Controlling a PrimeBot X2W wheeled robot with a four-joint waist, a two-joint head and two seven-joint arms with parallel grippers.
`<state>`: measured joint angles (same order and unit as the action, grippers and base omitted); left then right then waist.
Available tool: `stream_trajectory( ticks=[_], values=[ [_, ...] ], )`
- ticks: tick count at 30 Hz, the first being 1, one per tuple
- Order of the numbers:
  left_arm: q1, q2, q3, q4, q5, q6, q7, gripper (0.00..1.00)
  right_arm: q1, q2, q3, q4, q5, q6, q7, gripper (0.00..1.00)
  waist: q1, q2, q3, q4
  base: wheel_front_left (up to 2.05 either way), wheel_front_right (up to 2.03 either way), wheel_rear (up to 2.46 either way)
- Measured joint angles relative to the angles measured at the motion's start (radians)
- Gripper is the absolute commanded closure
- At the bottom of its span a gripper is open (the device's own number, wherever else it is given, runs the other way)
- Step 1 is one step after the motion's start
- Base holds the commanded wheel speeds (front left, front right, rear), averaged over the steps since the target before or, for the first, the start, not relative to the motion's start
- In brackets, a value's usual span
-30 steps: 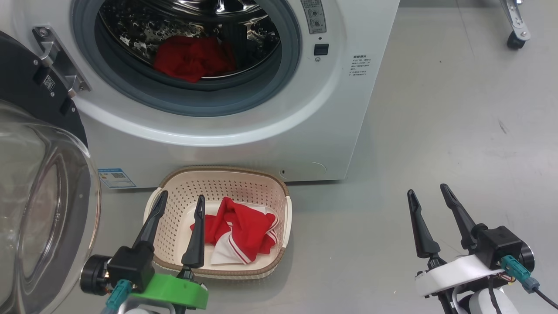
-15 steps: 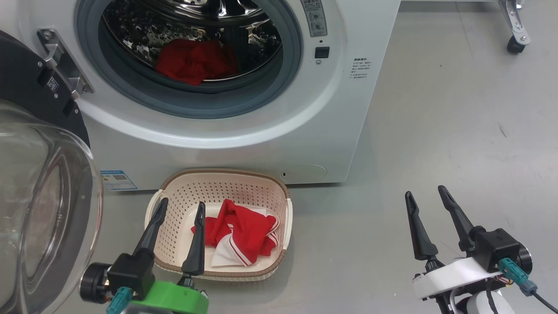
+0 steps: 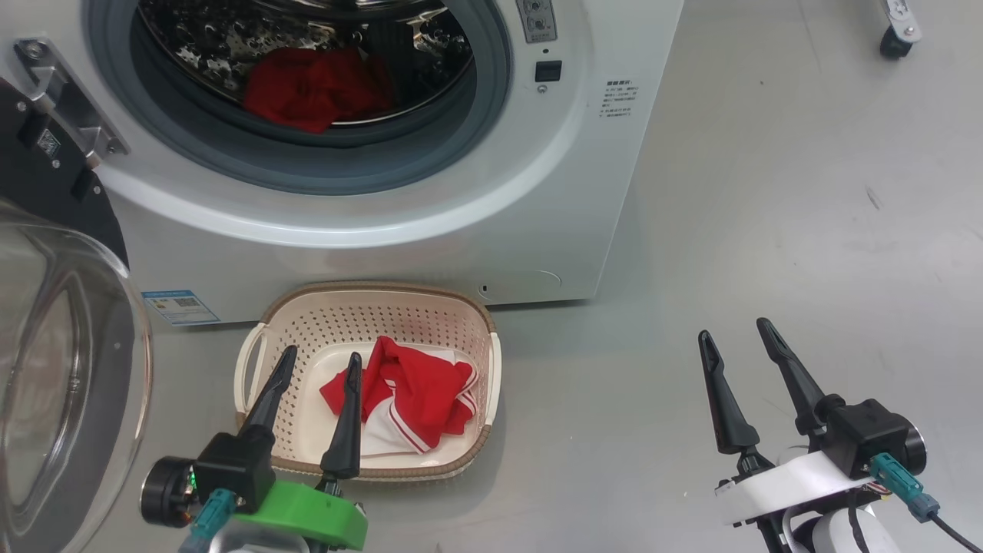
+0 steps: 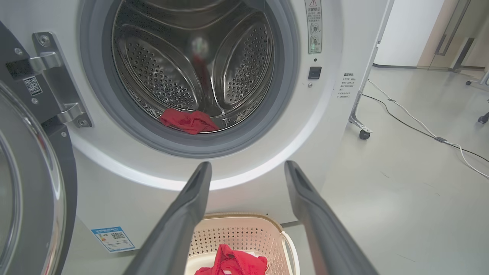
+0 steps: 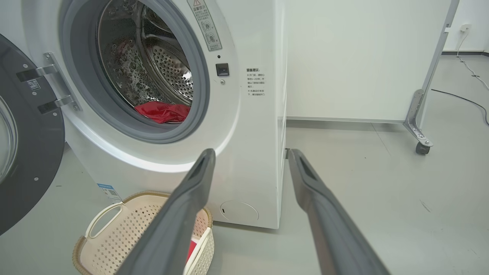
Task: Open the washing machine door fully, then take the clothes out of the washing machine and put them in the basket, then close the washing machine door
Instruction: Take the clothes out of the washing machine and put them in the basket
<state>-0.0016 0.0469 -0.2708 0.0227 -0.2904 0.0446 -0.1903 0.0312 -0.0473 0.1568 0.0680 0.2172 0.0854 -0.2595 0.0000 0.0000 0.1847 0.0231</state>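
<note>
Jaws of the left gripper are standing apart, holding nothing, and hanging above the near side of the basket, where one piece of the clothes is lying. Jaws of the right gripper are likewise gaping empty over the floor, well apart from the basket. Basket is sitting on the floor just before the washing machine, a second red garment is lying in its drum, and the washing machine door is hanging open at left.
</note>
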Motion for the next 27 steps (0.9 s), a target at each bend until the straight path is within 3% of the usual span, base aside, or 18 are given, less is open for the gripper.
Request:
stream_trajectory(
  ticks=[18, 27],
  values=[
    [-0.335, 0.001, 0.035, 0.151, -0.038, -0.001, 0.137, 0.00, -0.076, 0.000, 0.034, -0.069, 0.002, 0.002, 0.000, 0.00, 0.0000, 0.0000, 0.196, -0.083, 0.00, 0.00, 0.00],
    [-0.559, 0.090, 0.059, 0.256, 0.002, -0.001, 0.278, 0.00, -0.141, 0.000, 0.058, -0.095, 0.030, 0.006, 0.000, 0.00, 0.0000, 0.0000, 0.317, -0.139, 0.00, 0.00, 0.00]
  ],
)
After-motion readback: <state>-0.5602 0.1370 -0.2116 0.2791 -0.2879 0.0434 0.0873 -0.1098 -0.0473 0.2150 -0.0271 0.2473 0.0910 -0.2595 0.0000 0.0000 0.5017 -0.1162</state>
